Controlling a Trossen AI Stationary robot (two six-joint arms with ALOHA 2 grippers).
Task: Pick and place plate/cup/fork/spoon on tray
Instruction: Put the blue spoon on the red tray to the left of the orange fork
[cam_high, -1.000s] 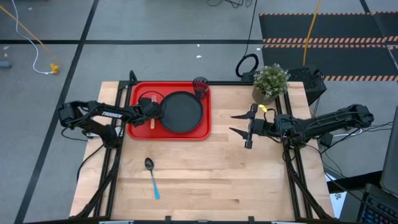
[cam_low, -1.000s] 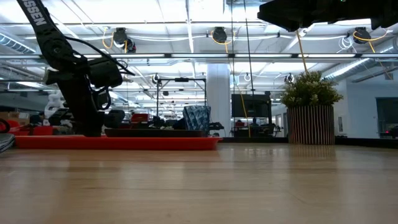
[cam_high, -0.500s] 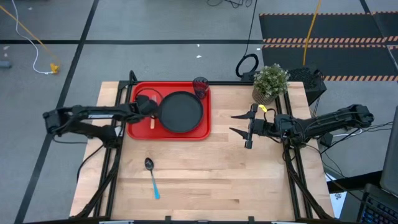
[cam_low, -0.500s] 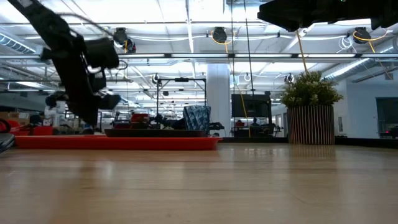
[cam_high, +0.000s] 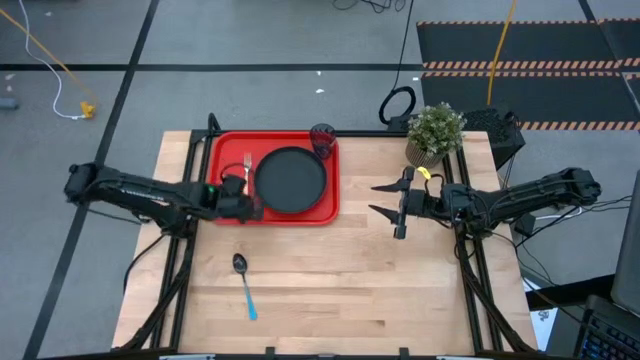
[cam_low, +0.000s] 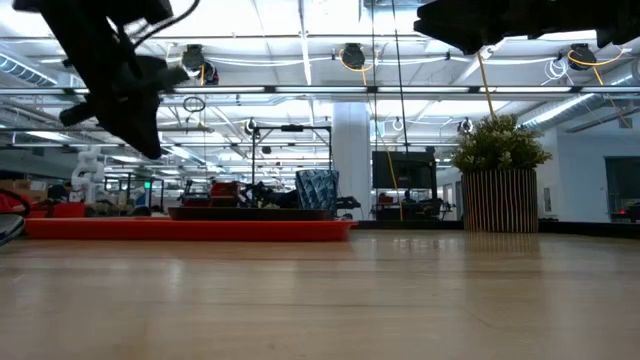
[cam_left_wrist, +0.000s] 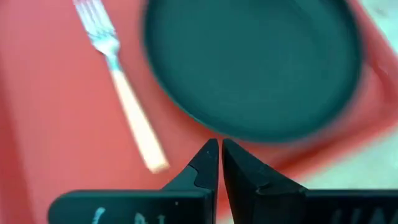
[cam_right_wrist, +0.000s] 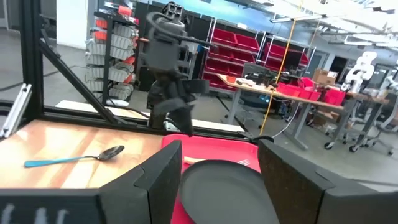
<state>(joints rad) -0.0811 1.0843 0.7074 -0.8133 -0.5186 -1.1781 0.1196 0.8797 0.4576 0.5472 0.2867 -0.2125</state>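
Observation:
The red tray lies at the table's far left. On it are the black plate, the dark cup upright at its far right corner, and the fork with its tan handle, left of the plate. The fork and plate also show in the left wrist view. The blue-handled spoon lies on the bare table nearer the front. My left gripper is shut and empty, raised over the tray's near left part. My right gripper waits open and empty right of the tray.
A potted green plant stands at the table's far right, behind my right gripper. The right wrist view shows the spoon on the wood and my left arm above the tray. Bare wood lies between spoon and right arm.
My left gripper has risen from low over the fork on the tray and drawn back toward the tray's near edge. The fork stays lying on the tray beside the plate.

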